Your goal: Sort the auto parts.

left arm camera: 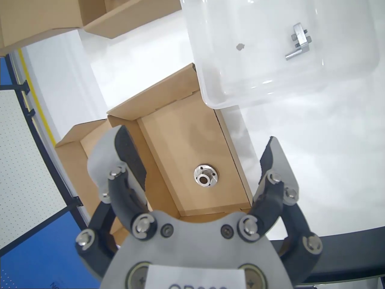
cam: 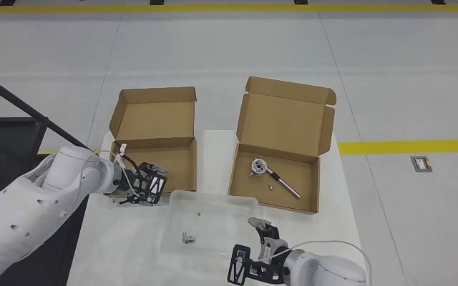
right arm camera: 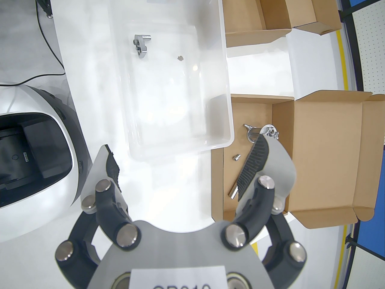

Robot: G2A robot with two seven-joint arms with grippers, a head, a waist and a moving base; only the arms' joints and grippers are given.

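Sorting looks nearly done: a round flange (left arm camera: 205,176) sits in the left box (cam: 179,161), gear and rod parts (cam: 259,169) in the right box (cam: 300,187), one bracket (left arm camera: 297,41) and a tiny bit (left arm camera: 240,46) remain in the clear bin (cam: 215,194), while the left gripper (left arm camera: 195,139) and right gripper (right arm camera: 186,147) are spread wide, empty.

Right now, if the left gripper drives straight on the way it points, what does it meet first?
The left gripper, open, would likely meet the clear plastic bin, beyond the left cardboard box; depth is unclear.
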